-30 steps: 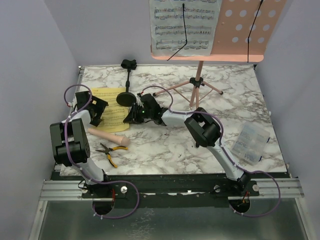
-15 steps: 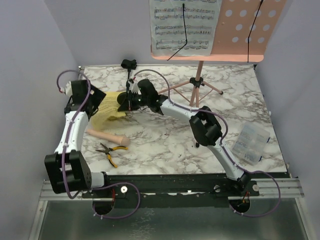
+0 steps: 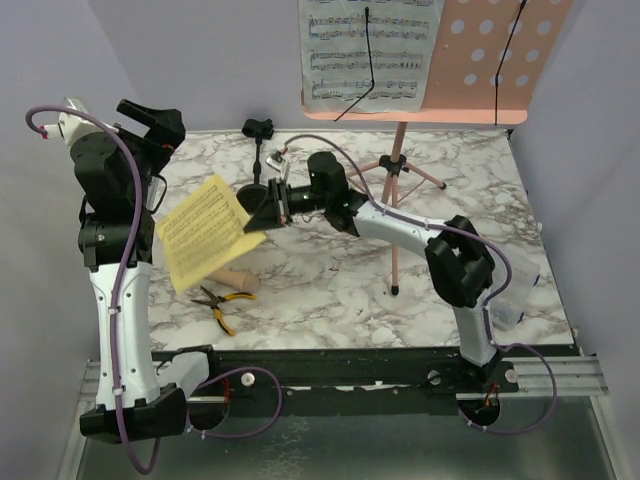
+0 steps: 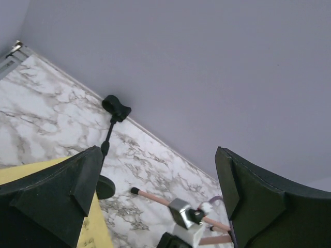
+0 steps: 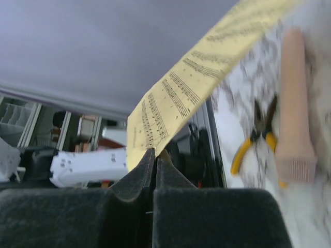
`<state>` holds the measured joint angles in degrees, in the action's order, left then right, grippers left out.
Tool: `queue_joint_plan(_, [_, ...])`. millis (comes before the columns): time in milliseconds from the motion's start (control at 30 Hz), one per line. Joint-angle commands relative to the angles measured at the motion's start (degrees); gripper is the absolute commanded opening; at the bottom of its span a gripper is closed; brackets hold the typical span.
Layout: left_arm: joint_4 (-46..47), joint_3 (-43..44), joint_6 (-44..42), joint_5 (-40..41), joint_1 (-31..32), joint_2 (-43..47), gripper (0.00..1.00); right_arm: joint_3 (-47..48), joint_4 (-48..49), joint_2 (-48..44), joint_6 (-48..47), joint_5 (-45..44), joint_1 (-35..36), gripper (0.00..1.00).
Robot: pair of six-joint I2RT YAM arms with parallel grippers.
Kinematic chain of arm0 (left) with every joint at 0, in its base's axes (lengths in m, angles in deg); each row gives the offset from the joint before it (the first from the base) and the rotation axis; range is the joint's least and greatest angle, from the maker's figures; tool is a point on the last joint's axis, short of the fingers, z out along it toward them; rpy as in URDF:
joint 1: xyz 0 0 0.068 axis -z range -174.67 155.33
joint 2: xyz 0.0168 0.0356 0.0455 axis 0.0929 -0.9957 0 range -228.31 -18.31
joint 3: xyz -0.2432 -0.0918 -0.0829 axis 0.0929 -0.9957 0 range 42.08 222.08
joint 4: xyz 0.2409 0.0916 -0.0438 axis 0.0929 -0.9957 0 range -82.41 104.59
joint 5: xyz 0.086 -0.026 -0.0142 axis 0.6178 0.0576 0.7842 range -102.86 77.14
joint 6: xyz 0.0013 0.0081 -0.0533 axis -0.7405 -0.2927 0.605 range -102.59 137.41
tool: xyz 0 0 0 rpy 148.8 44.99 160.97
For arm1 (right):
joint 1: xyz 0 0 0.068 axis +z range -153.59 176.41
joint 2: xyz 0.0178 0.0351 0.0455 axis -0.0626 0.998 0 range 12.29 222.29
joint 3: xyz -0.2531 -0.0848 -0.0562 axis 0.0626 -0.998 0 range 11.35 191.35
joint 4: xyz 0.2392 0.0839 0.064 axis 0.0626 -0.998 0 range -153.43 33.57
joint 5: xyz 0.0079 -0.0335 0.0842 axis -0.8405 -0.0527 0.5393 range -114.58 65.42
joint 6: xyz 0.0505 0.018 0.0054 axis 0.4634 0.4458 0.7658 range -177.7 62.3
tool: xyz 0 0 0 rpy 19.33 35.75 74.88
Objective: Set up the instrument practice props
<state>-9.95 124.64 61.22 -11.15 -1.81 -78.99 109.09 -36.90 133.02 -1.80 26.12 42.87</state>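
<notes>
My right gripper [image 3: 257, 212] is shut on a corner of the yellow sheet-music page [image 3: 203, 233] and holds it tilted above the table; its jaws pinch the page's edge [image 5: 155, 153] in the right wrist view. My left gripper [image 3: 151, 122] is raised high at the far left, open and empty, its fingers [image 4: 77, 186] wide apart. The black mic stand [image 3: 259, 130] stands just behind the right gripper and also shows in the left wrist view [image 4: 116, 107]. The beige microphone [image 3: 238, 279] lies under the page. The pink desk [image 3: 500, 60] carries a white page [image 3: 370, 50] on its tripod pole [image 3: 397, 190].
Yellow-handled pliers [image 3: 219, 301] lie near the front left beside the microphone. The clear plastic box [image 3: 512, 303] sits at the right, mostly hidden behind my right arm. The tripod legs [image 3: 430, 178] spread over the back middle of the marble table [image 3: 330, 290].
The left gripper rose up and to the left. The right gripper lifted the page off the table, and the page now hangs tilted.
</notes>
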Motion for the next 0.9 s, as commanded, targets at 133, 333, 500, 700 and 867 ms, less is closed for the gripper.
queue_joint_plan(133, [4.0,-7.3,-4.1,-28.6,0.3,0.5,0.97,-23.7,-31.4,-23.0,-27.6,-10.0,2.2,0.01])
queue_joint_plan(333, [14.8,-18.9,-5.3,-49.1,9.2,-2.5,0.88,-32.0,-55.0,-36.4,-48.0,-31.5,2.1,0.01])
queue_joint_plan(500, [16.5,-23.4,-15.3,-57.5,20.6,-0.6,0.86,-33.4,-63.4,-43.0,-52.9,-22.3,2.1,0.01])
queue_joint_plan(700, [17.3,-26.5,-28.6,-64.4,31.7,5.3,0.91,-33.6,-65.1,-50.8,-56.6,-11.9,2.1,0.01])
queue_joint_plan(867, [17.3,-26.1,-31.2,-66.4,39.5,1.5,0.89,-30.4,-68.6,-54.5,-58.0,-8.2,2.1,0.01])
